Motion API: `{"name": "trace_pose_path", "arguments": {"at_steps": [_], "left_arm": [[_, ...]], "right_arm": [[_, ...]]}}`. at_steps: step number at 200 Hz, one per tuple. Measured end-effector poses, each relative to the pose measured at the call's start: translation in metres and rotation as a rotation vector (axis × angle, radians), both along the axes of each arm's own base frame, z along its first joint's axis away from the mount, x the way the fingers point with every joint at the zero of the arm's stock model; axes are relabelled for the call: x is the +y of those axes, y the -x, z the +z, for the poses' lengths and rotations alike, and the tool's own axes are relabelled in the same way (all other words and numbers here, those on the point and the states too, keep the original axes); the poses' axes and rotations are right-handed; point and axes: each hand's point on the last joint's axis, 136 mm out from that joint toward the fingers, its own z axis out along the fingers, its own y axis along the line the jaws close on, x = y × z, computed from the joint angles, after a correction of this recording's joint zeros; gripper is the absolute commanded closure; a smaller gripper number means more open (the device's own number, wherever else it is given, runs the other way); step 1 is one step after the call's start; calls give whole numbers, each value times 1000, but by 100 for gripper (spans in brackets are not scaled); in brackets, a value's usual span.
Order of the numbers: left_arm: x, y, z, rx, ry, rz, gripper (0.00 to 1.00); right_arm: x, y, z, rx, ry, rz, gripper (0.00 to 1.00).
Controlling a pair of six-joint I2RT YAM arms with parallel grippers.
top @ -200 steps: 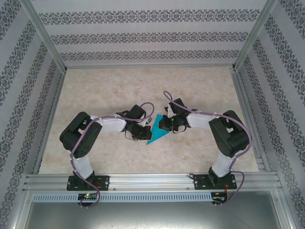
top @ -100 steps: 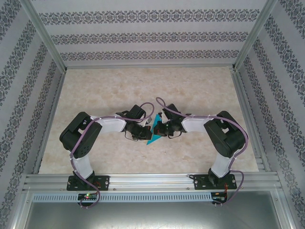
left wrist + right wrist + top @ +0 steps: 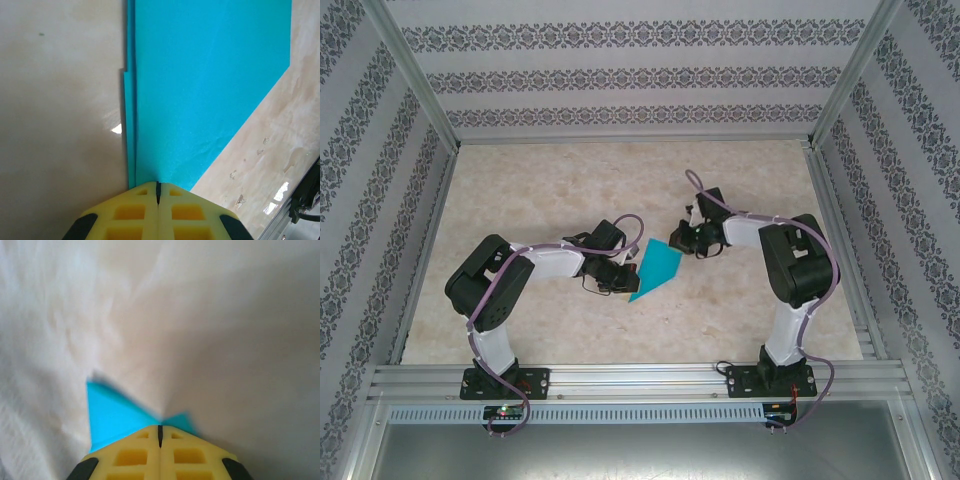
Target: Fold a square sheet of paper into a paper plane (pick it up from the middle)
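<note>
Folding in progress, mid-task. The thin teal-blue paper sheet [image 3: 656, 270], already creased into a narrow pointed shape with layered edges along one side, lies flat on the beige marbled tabletop [image 3: 570, 180] between the two arms, near the table's middle. The left gripper [image 3: 158, 187] has its yellow jaws fully closed, tips set at the sheet's near point. Whether they pinch it or merely pin it down cannot be told. The right gripper [image 3: 680, 240], jaws likewise closed and holding nothing, has pulled back from over the sheet within the last second and now sits just beside its far corner, so much more of the teal surface is exposed than before. This retreat suggests a pressing stroke along a crease has finished. The next fold probably follows, with the plane not yet formed.
</note>
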Motion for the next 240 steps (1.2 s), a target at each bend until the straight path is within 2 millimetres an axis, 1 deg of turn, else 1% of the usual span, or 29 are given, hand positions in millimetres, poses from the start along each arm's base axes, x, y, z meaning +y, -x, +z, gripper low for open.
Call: {"name": "trace_pose_path", "arguments": {"at_steps": [16,30,37,44,52,57,69,85,94,110,126,146,170,176,209,240], "left_arm": [[0,0,0,0,0,0,100],[-1,-1,1,-2,1,0,100],[-1,-1,2,-1,0,0,100],[-1,-2,2,-1,-3,2,97],[-1,-3,3,0,-7,3,91],[-1,-3,4,1,-9,4,86],[-1,-8,8,-5,-19,15,75],[-5,-22,19,-44,-19,32,62],[-7,-32,28,-73,-16,52,55],[-4,-49,46,-132,-12,94,38],[9,-65,63,-199,-25,152,24],[27,-82,77,-269,-62,224,13],[47,-93,84,-312,-114,290,5],[52,-96,86,-320,-123,304,1],[74,-104,98,-353,-134,367,0],[97,-101,98,-348,-139,415,0]], "right_arm": [[-16,-16,5,-19,29,-52,99],[-25,-21,7,-29,48,-78,91],[-26,-20,9,-25,53,-85,85],[-26,-17,12,-24,55,-88,78],[-25,-12,18,-29,54,-87,69],[-24,-9,22,-32,53,-89,65],[-21,3,33,-47,49,-86,56],[-14,21,47,-63,31,-93,48],[-10,32,52,-67,22,-96,45],[-5,48,53,-54,0,-116,43],[1,61,48,-20,-15,-138,42],[10,70,43,14,-18,-158,42],[22,71,45,15,-34,-175,43],[25,71,45,19,-38,-181,43],[29,69,31,63,-26,-213,44],[33,65,22,86,-20,-221,47]]}}
